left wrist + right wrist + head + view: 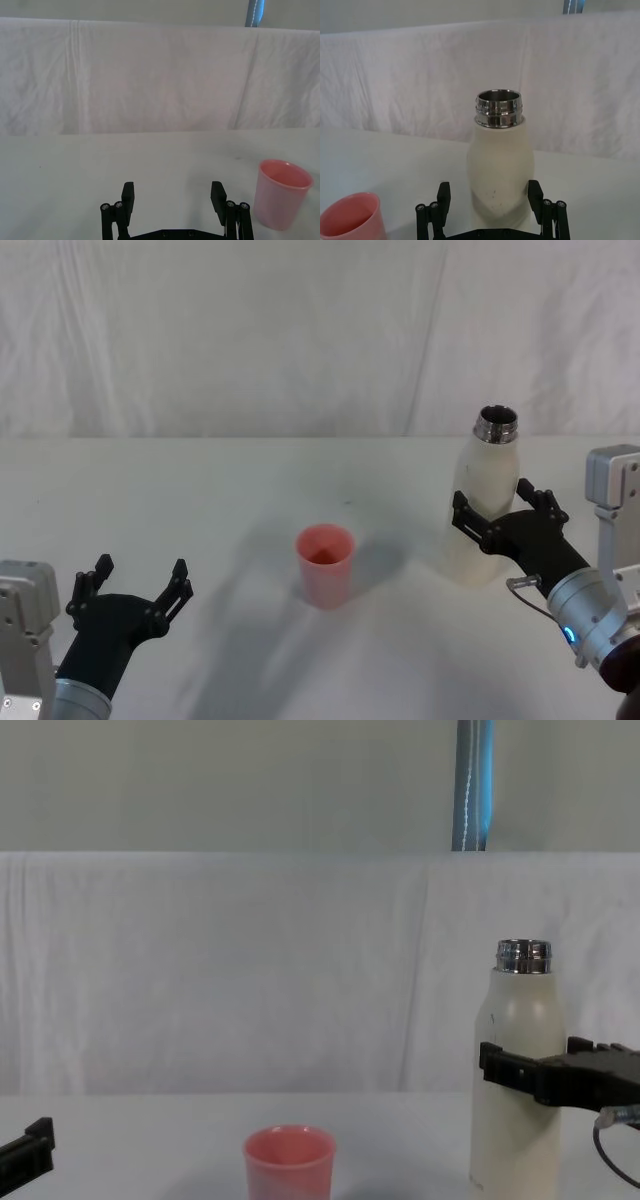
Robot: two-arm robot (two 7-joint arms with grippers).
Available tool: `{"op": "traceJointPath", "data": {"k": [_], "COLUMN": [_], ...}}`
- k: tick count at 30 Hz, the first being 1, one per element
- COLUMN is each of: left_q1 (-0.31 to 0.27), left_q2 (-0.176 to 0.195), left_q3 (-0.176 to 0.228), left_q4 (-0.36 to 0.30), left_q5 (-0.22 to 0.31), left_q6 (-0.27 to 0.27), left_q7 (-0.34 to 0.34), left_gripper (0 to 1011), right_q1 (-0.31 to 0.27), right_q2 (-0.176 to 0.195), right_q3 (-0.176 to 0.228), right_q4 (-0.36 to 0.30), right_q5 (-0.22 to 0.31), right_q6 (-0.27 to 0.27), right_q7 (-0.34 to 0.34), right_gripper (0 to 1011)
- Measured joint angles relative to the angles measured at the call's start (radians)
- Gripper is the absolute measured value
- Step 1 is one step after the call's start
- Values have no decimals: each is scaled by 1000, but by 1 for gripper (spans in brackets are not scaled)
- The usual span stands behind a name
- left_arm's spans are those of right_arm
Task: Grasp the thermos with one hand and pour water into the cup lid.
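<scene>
Fingers (462, 512) of right gripper (497, 508) spread open, straddling tall cream-white matte steel-necked thermos (484, 498), upright between them. Grasp step underway: closure needed next. Small pink plastic cup lid (325, 564) left of fingers. Left gripper (140, 585) parked, open.

My right gripper (502, 510): black linkage fingers, silver-grey wrist, blue light, thin grey cable behind the jaws. Left gripper (140, 585) matches.
</scene>
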Motion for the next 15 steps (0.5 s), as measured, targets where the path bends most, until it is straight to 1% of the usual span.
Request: {"op": "traceJointPath", "data": {"k": [15], "left_q1": [0], "left_q2": [0], "left_q3": [0], "left_q4": [0], "left_q5": [0], "left_q6": [0], "left_q7": [0], "left_gripper": [1001], "right_q1": [23], "right_q2": [-13], "right_q3": [-4], "right_q4": [64], "right_q5": [-4], "right_q6": [-9], "right_q7": [-18], "right_gripper": [1000]}}
